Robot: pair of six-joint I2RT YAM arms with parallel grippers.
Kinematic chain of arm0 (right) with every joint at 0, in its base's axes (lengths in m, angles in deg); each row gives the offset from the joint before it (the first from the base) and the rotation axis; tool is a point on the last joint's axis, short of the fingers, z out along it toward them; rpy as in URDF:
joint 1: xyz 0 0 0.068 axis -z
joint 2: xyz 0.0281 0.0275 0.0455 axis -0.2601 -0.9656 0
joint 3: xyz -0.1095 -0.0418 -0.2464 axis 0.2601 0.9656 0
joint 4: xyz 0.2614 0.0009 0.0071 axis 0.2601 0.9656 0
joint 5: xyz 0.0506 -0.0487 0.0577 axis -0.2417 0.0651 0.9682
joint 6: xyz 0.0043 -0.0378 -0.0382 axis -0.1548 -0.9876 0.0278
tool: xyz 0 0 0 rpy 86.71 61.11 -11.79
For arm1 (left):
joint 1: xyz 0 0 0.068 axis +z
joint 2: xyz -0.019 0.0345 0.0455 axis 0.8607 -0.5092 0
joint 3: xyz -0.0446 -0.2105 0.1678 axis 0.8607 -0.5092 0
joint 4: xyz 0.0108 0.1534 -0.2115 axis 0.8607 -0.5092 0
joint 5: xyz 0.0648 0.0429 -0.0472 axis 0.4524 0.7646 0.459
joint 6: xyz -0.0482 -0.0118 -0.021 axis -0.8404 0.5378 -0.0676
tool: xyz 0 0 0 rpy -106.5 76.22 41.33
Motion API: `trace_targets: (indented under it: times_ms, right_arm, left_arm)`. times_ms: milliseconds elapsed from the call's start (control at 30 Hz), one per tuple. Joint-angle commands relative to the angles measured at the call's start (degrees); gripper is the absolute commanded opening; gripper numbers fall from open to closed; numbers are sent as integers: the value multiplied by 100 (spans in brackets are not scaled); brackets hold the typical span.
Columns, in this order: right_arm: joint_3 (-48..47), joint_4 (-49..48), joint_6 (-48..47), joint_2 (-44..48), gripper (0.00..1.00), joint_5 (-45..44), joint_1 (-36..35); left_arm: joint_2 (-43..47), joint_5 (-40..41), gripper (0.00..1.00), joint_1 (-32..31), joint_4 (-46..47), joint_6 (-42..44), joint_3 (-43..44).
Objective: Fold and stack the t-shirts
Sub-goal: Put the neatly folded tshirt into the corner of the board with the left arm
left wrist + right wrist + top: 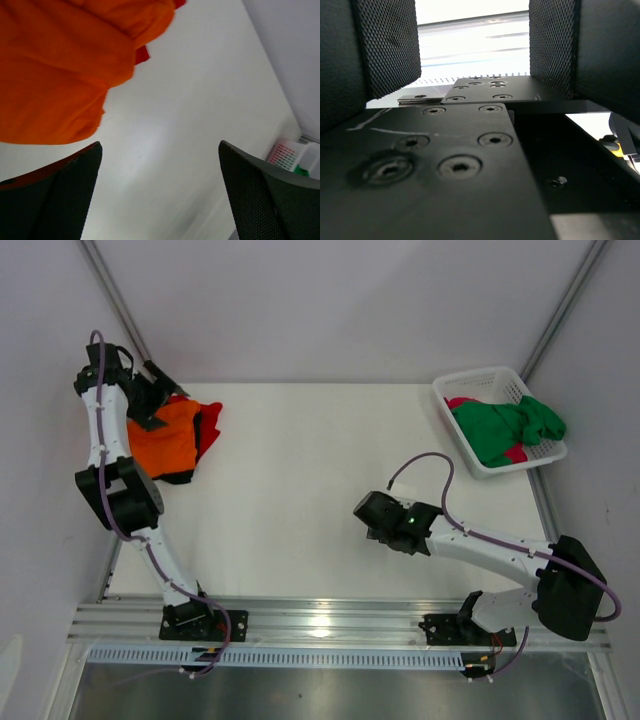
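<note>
- Left gripper, jaws spread wide and empty, hangs just beside the orange t-shirt.
- Right gripper, parted and empty, is nearer the green t-shirt, heaped in the basket beyond it, rightward.

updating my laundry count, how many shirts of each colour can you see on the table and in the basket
orange shirt: 1
red shirt: 1
black shirt, only an edge showing: 1
green shirt: 1
pink shirt: 1
total: 5
</note>
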Motion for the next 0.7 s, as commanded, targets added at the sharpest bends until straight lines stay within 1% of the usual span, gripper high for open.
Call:
trace_targets:
  times_ms: [0, 167, 200, 300, 433, 500, 667]
  right_arm:
    - [51, -27, 121, -17, 59, -203, -46]
    - [-63, -54, 25, -174, 59, -124, -46]
    - [-89, -36, -10, -201, 59, -124, -46]
    - [-212, -27, -107, -298, 59, -115, -55]
    - [-458, 95, -248, -421, 59, -159, -46]
    - [-564, 157, -292, -474, 59, -220, -46]
    - [-775, 236, -318, -518, 59, -256, -46]
  left_arm:
    - [-49, 1505, 99, 17, -631, 411, 144]
    - [-699, 2620, 100, 8, -1429, 614, 644]
    - [-761, 2867, 99, -1, -1457, 658, 636]
    - [-963, 3018, 99, -1, -1466, 720, 548]
    - [-1359, 2966, 99, 8, -1650, 772, 688]
    - [-1473, 2983, 100, -1, -1686, 816, 610]
    - [-1693, 3273, 99, -1, -1668, 1001, 504]
